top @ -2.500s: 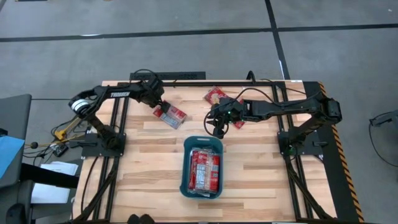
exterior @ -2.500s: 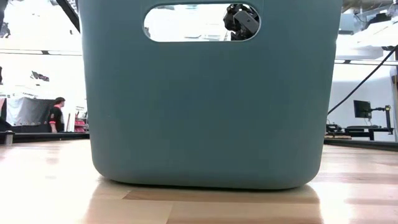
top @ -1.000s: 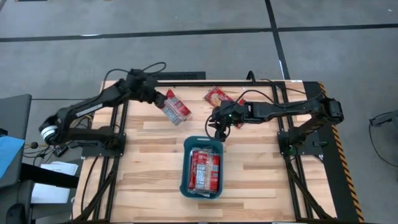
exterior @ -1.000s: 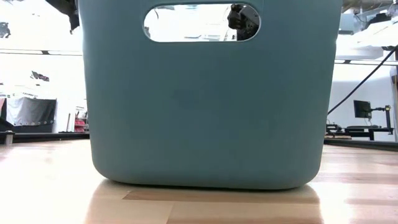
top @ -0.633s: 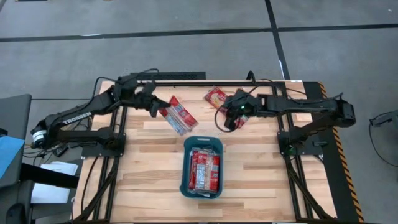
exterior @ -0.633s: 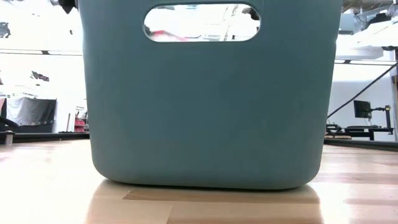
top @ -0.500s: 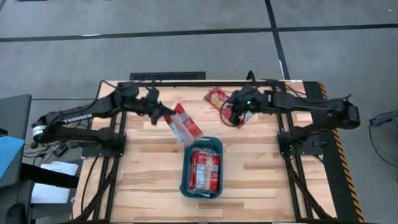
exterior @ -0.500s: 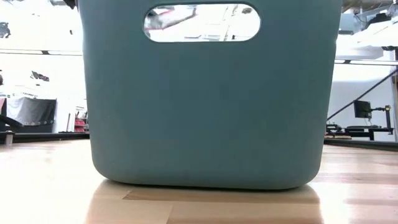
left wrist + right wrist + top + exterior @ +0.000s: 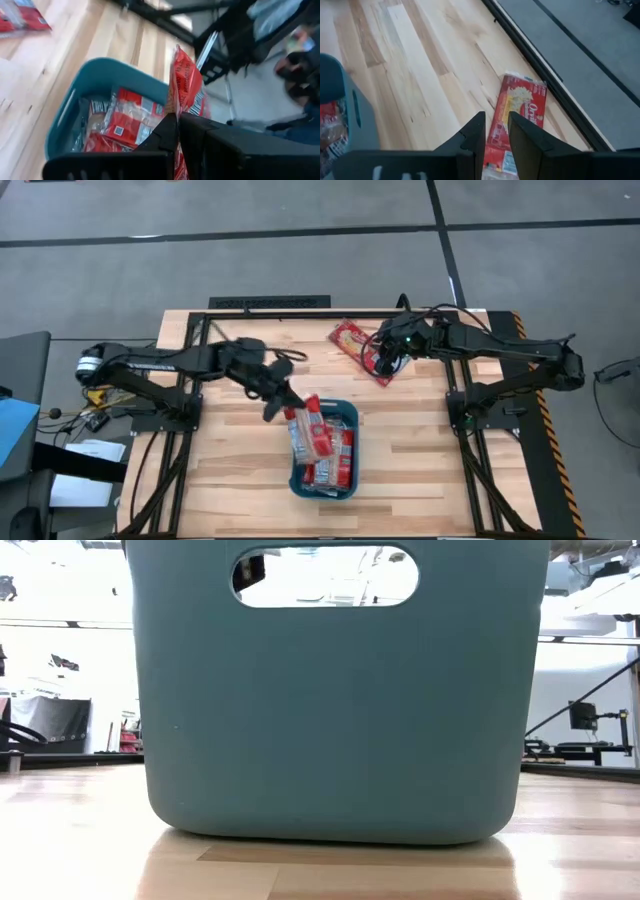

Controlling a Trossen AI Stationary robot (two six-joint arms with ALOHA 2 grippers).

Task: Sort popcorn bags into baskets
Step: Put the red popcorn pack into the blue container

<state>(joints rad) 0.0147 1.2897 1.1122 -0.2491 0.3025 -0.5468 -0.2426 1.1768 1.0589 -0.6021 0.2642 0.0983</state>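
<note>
Centre frame: left gripper (image 9: 285,406) clamped on a red flat popcorn packet (image 9: 308,427) over the part-filled teal plastic basket (image 9: 350,416); upper right, right gripper (image 9: 385,360), fingers apart, above the last packet (image 9: 355,341).

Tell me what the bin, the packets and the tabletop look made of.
Bin: looks like moulded plastic, matte teal, with rounded corners and a cut-out handle slot.
Popcorn packet on the table: probably thin glossy film with printed red and yellow panels.
Tabletop: wood, light planks with visible grain and darker strips.
</note>
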